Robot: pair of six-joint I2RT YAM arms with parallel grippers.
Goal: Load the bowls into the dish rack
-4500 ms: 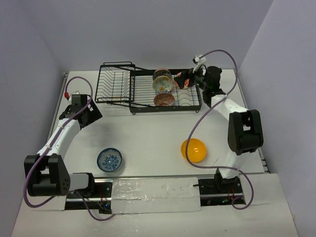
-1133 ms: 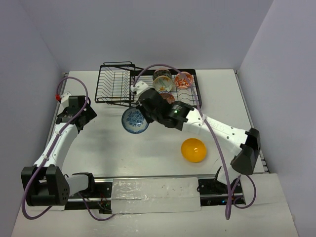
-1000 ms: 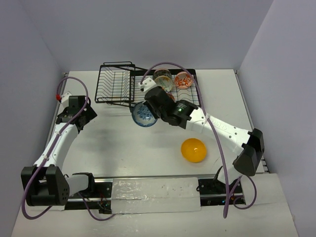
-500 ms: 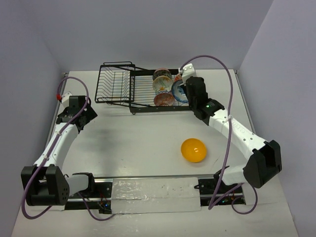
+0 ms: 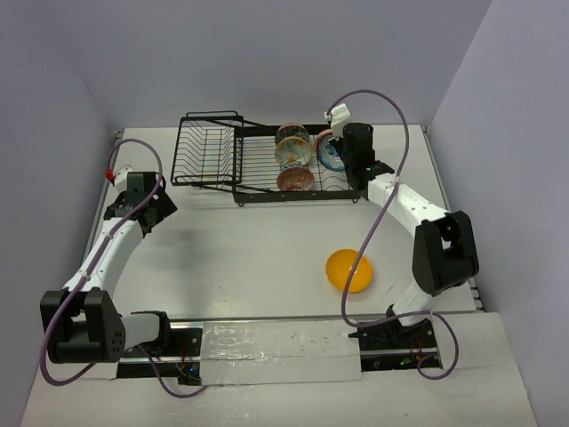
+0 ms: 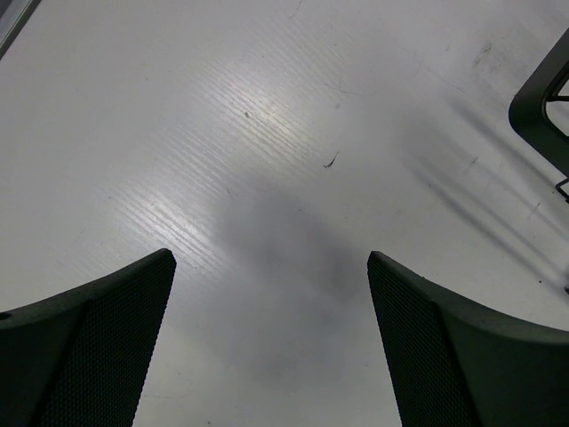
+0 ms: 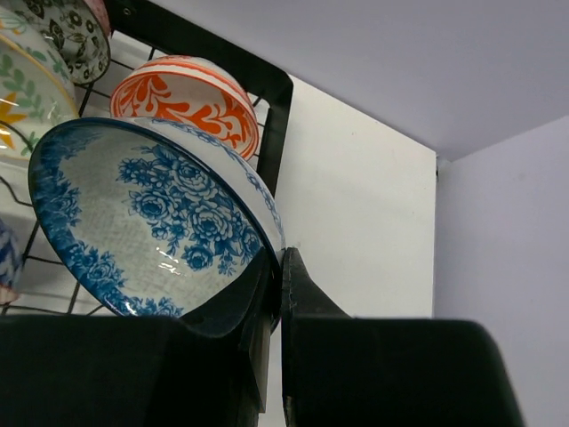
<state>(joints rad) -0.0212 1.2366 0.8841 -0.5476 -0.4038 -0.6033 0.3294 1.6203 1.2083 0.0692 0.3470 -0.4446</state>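
My right gripper [image 7: 277,258] is shut on the rim of the blue patterned bowl [image 7: 151,222], holding it on edge over the right end of the black dish rack [image 5: 213,165]. Right behind the blue bowl stands the orange-red floral bowl [image 7: 191,98]. The white leaf bowl [image 5: 292,153], the grey-black bowl [image 5: 292,133] and the pink-red bowl [image 5: 295,180] stand in the rack to its left. A plain orange-yellow bowl [image 5: 348,270] lies on the table in front of the right arm. My left gripper [image 6: 271,258] is open over bare table, left of the rack.
The rack's tilted basket section [image 5: 209,147] is at its left end, and one corner of the rack [image 6: 542,116] shows in the left wrist view. The right wall stands close beyond the rack. A purple cable [image 5: 382,205] loops over the right arm.
The right arm has swung the blue bowl from the table left of centre across to the rack's right end, beside the orange-red bowl. The left arm has barely moved.
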